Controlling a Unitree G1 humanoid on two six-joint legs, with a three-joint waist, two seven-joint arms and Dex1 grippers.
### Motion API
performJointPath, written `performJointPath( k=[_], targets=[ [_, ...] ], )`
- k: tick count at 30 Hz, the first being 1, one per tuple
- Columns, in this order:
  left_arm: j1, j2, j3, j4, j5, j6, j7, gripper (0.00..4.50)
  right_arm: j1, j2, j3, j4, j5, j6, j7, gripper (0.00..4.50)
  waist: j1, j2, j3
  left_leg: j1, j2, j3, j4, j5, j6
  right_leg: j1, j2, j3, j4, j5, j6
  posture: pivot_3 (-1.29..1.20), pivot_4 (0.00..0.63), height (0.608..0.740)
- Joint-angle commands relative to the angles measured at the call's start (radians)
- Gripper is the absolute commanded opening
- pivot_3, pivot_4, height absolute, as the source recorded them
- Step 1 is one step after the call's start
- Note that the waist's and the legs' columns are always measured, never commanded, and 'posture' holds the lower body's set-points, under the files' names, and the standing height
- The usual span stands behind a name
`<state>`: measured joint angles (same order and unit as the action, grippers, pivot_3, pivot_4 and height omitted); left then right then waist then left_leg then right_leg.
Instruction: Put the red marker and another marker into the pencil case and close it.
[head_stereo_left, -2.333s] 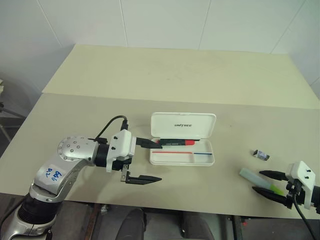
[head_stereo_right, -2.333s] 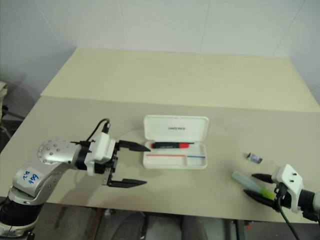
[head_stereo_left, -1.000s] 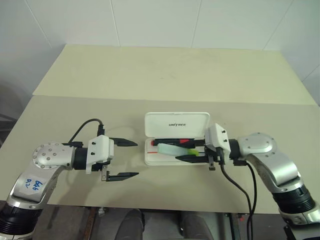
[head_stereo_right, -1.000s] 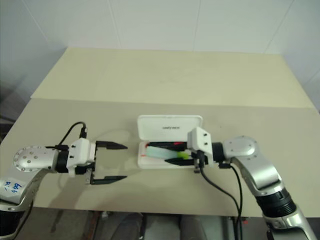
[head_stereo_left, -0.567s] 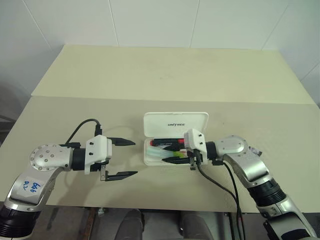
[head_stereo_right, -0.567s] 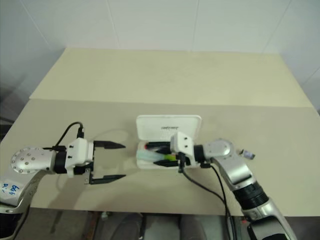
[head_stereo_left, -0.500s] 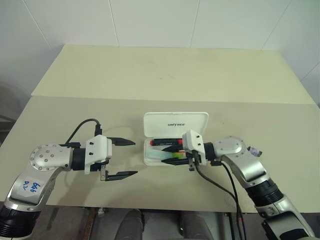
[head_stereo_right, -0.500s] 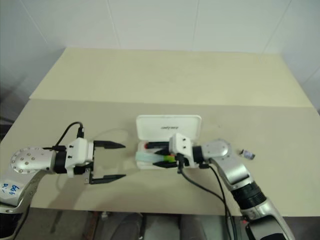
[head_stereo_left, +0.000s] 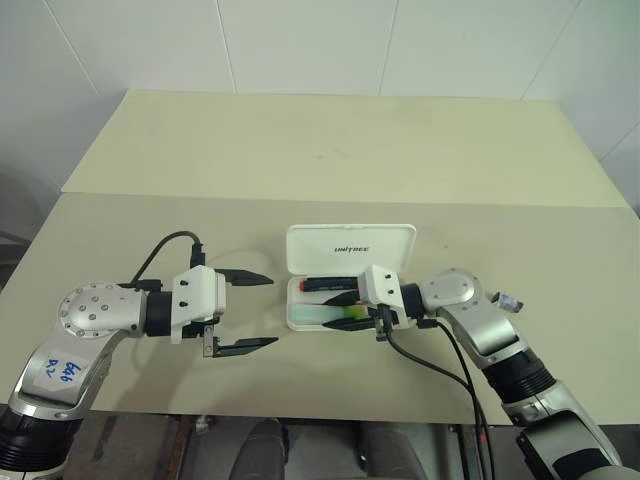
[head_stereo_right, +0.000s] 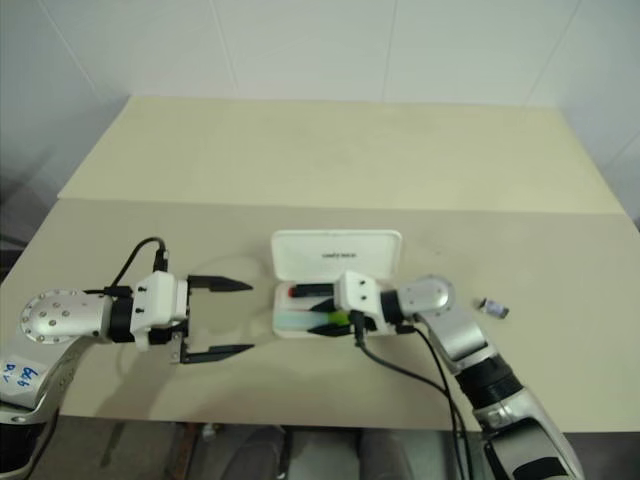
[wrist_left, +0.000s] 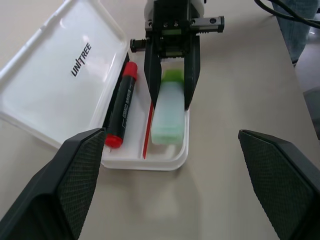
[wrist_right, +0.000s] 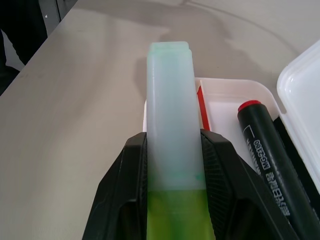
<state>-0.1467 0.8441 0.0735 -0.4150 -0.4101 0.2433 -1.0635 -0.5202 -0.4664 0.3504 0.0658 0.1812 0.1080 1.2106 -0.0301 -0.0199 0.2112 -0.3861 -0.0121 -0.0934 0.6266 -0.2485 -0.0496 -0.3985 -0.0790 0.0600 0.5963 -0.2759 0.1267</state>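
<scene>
White pencil case (wrist_left: 55, 85), black-and-red marker (wrist_left: 121, 106), mint-green highlighter (wrist_left: 167, 111).

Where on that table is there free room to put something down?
The far table behind the case is bare, as is the stretch left of the left tool. It is crowded at the case, where the right tool holds the highlighter beside the red marker.

The small dark object (head_stereo_left: 508, 302) on the desk (head_stereo_left: 300, 150) is too tiny to identify. The slim red-capped black marker (wrist_right: 267, 155) and the chunky mint-green highlighter (wrist_right: 171, 165) run off the right wrist view's edge.
</scene>
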Motion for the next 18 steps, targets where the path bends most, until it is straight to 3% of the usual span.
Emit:
performJointPath(
  k=[1, 8, 9, 16, 18],
  targets=[
    [-0.013, -0.001, 0.008, -0.021, -0.003, -0.005, 0.01, 4.5, -0.022, 0.009, -0.011, -0.021, 0.019, -0.008, 0.016, 1.1, 0.0, 0.0, 0.0, 0.0, 0.0, 0.0, 0.0, 0.0, 0.0, 0.0, 0.0, 0.0, 0.0, 0.0, 0.0, 0.0, 0.15, 0.74],
    [-0.026, -0.006, -0.002, -0.017, 0.001, -0.007, 0.014, 4.5, -0.02, 0.002, -0.014, -0.04, 0.043, 0.012, 0.046, 1.1, 0.0, 0.0, 0.0, 0.0, 0.0, 0.0, 0.0, 0.0, 0.0, 0.0, 0.0, 0.0, 0.0, 0.0, 0.0, 0.0, 0.15, 0.74],
    [-0.027, -0.006, -0.002, -0.016, 0.001, -0.007, 0.014, 4.5, -0.018, 0.001, -0.014, -0.044, 0.043, 0.008, 0.05, 1.85, 0.0, 0.0, 0.0, 0.0, 0.0, 0.0, 0.0, 0.0, 0.0, 0.0, 0.0, 0.0, 0.0, 0.0, 0.0, 0.0, 0.15, 0.74],
    [-0.035, -0.006, -0.007, -0.012, 0.0, -0.009, 0.01, 4.5, -0.02, -0.008, -0.025, -0.035, 0.026, -0.033, 0.044, 4.3, 0.0, 0.0, 0.0, 0.0, 0.0, 0.0, 0.0, 0.0, 0.0, 0.0, 0.0, 0.0, 0.0, 0.0, 0.0, 0.0, 0.15, 0.74],
    [-0.036, -0.007, -0.009, -0.012, 0.0, -0.008, 0.01, 4.5, -0.024, -0.007, -0.034, -0.045, 0.036, -0.033, 0.042, 4.46, 0.0, 0.0, 0.0, 0.0, 0.0, 0.0, 0.0, 0.0, 0.0, 0.0, 0.0, 0.0, 0.0, 0.0, 0.0, 0.0, 0.15, 0.74]
  ],
)
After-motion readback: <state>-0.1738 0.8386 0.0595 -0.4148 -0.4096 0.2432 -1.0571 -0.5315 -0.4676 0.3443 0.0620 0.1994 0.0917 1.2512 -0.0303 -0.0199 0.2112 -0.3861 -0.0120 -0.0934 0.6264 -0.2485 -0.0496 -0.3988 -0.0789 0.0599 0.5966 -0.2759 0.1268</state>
